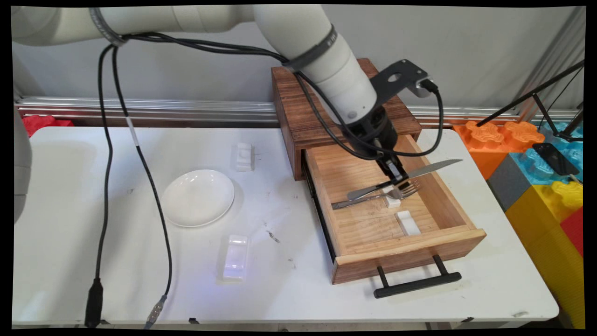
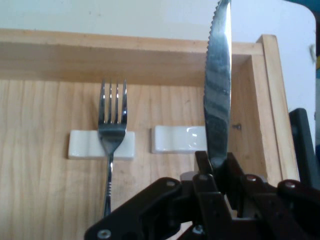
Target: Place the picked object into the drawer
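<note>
My gripper (image 1: 395,173) (image 2: 220,172) is shut on a steel knife (image 1: 410,175) (image 2: 217,95), held a little above the floor of an open wooden drawer (image 1: 410,242). The serrated blade points past the drawer's right wall. Just beside the knife, a fork (image 1: 378,197) (image 2: 112,130) lies in the drawer with its neck on a small white rest (image 1: 393,202) (image 2: 82,151). A second white rest (image 1: 408,222) (image 2: 177,139) lies free on the drawer floor (image 2: 45,190), partly behind the blade in the hand view.
The drawer slides out of a dark wooden box (image 1: 303,116) and has a black handle (image 1: 417,283). On the table (image 1: 70,261) lie a white plate (image 1: 197,197) and two more white rests (image 1: 244,156) (image 1: 235,257). Black cables (image 1: 105,186) hang at the left. Coloured foam blocks (image 1: 541,186) stand at right.
</note>
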